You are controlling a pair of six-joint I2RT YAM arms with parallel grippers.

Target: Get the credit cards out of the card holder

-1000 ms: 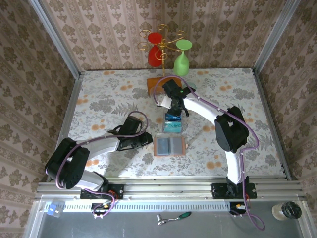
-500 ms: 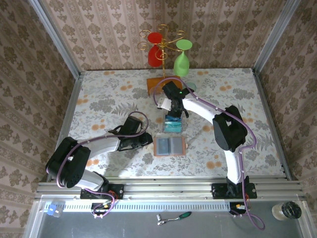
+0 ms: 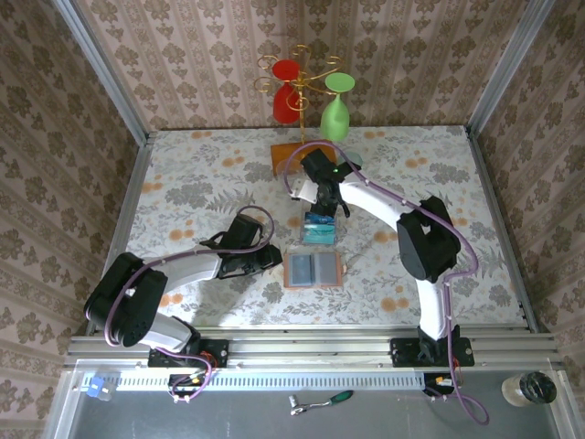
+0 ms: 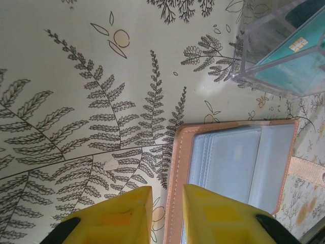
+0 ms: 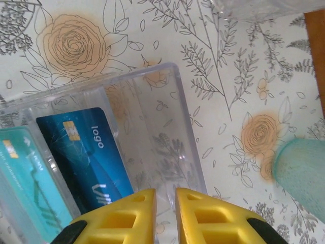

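Observation:
The card holder [image 3: 313,269] lies open flat on the table, salmon rim around blue-grey pockets [image 4: 238,168]; no card shows in the pockets I see. The credit cards sit in a clear plastic box [image 3: 320,229]: a blue one [image 5: 84,152] and a teal one [image 5: 25,173]. My right gripper [image 3: 325,207] hovers over the box's empty far compartment [image 5: 165,195], jaws slightly open, nothing between them. My left gripper [image 4: 167,195] is at the holder's left edge [image 3: 274,259], jaws a little apart, the rim below the gap.
A gold rack [image 3: 306,82] with a red glass and a green glass [image 3: 335,114] stands on an orange wooden base [image 3: 285,155] just behind the box. The base's corner [image 5: 316,51] and a teal glass foot [image 5: 299,173] lie right of my right gripper.
My right gripper's jaws have parted slightly above the box, with a small shift of the wrist. The left arm and the card holder have not moved.

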